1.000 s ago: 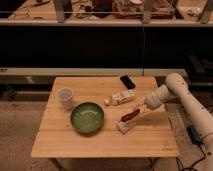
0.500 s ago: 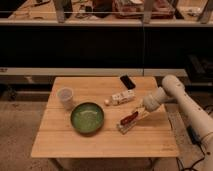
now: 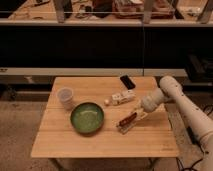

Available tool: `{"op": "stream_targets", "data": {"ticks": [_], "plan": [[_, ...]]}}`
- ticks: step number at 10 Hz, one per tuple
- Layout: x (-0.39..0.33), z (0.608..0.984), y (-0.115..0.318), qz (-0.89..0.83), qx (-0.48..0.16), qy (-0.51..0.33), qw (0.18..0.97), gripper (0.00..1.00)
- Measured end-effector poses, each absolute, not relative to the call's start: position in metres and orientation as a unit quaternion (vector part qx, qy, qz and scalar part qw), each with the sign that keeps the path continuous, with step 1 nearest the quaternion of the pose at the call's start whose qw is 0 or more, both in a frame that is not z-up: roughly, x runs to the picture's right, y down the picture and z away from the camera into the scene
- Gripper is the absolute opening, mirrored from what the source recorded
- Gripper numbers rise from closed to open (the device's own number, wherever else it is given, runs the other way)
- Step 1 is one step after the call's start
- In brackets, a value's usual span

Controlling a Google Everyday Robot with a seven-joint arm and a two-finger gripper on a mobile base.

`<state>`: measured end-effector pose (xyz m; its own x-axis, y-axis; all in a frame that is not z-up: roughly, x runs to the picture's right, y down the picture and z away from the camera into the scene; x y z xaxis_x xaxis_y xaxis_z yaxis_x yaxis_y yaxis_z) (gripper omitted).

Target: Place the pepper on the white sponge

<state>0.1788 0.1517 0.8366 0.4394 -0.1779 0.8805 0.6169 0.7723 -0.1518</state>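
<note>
The pepper is a slender dark red item lying along the top of the white sponge, a small pale block on the table right of the green bowl. My gripper is just above and to the right of the sponge's far end, close to the pepper's upper tip. The pale arm reaches in from the right edge.
A green bowl sits at the middle left of the wooden table. A translucent cup stands behind it. A longer white boxy item with a round tip and a black slab lie further back.
The pepper has dropped slightly and now rests on the sponge. The gripper and arm have shifted a little to the left and down.
</note>
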Motion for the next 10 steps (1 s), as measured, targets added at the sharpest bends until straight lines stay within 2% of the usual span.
{"op": "stream_targets", "data": {"ticks": [2, 3, 10], "plan": [[0.1777, 0.8369, 0.1526, -0.244, -0.235, -0.470, 0.815, 0.73], [0.1772, 0.8373, 0.1531, -0.245, -0.236, -0.470, 0.815, 0.79], [0.1739, 0.8352, 0.1525, -0.226, -0.247, -0.474, 0.815, 0.80]]}}
